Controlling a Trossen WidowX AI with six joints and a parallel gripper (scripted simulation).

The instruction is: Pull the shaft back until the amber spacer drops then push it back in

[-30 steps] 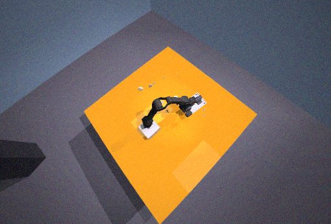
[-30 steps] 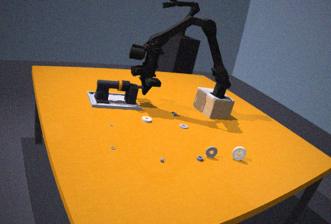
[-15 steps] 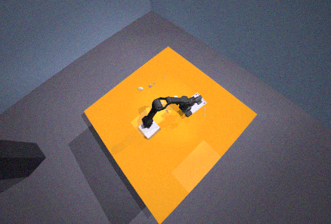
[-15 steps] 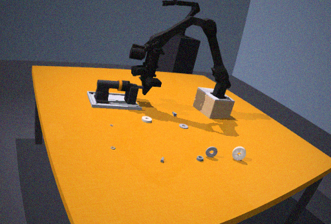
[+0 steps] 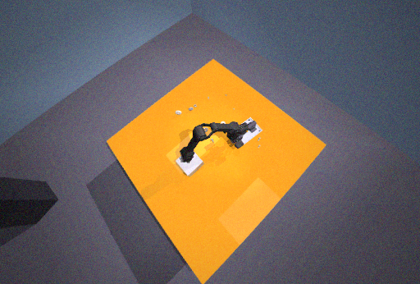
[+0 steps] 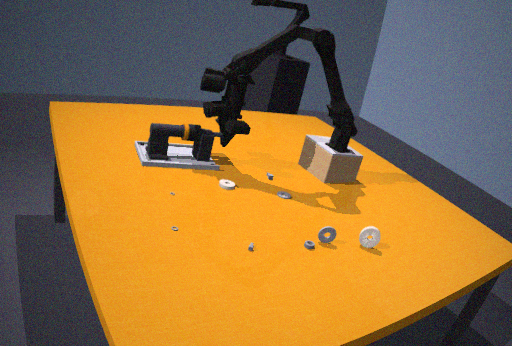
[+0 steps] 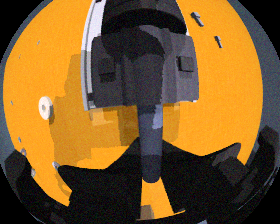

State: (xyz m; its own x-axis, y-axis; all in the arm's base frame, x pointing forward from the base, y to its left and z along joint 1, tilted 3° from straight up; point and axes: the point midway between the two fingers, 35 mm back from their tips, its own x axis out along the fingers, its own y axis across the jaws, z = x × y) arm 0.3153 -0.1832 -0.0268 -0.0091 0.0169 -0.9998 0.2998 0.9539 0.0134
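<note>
The fixture stands on a pale base plate point(image 6: 175, 164) at the far left of the exterior view. A dark upright block point(image 6: 158, 143) stands at its far end and another dark block point(image 6: 202, 145) point(image 7: 178, 82) nearer the arm. The amber spacer point(image 6: 187, 132) sits up on the line between the blocks, with dark cylindrical parts on both sides. It is hidden in the wrist view. The shaft point(image 7: 150, 130) sticks out of the nearer block toward me. My gripper point(image 7: 146, 140) is shut on its outer end, one finger each side. How deep the shaft reaches inside is hidden.
A white disc point(image 6: 227, 184) point(image 7: 45, 108) lies near the plate. A grey ring point(image 6: 284, 195), an upright grey ring point(image 6: 327, 235), an upright white disc point(image 6: 369, 237) and several small parts are scattered on the orange table point(image 6: 210, 287). The arm's box-shaped base point(image 6: 341, 168) stands at the right.
</note>
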